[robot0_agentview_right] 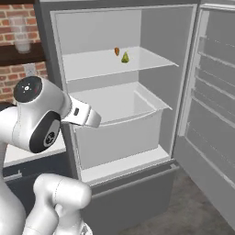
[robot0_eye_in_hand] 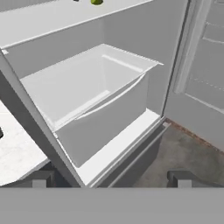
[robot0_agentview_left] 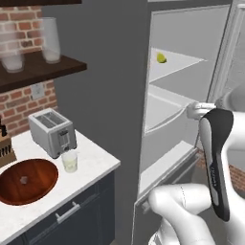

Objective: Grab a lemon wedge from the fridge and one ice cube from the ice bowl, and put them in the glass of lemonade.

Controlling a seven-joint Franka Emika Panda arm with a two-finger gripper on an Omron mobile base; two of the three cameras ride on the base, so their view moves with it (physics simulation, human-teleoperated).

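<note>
The fridge stands open, its door swung out to the right. On its glass shelf lies the small yellow-green lemon wedge, whose lower edge peeks in at the top of the hand view. My gripper is open and empty, held in front of the fridge below shelf height and facing the white drawer. On the counter to the left sit the glass of lemonade and the reddish-brown ice bowl with an ice cube in it.
A small orange lump lies just behind the wedge on the shelf. A silver toaster stands behind the glass. Frosted jars sit on a dark wall shelf. The fridge's dark side wall separates counter and interior.
</note>
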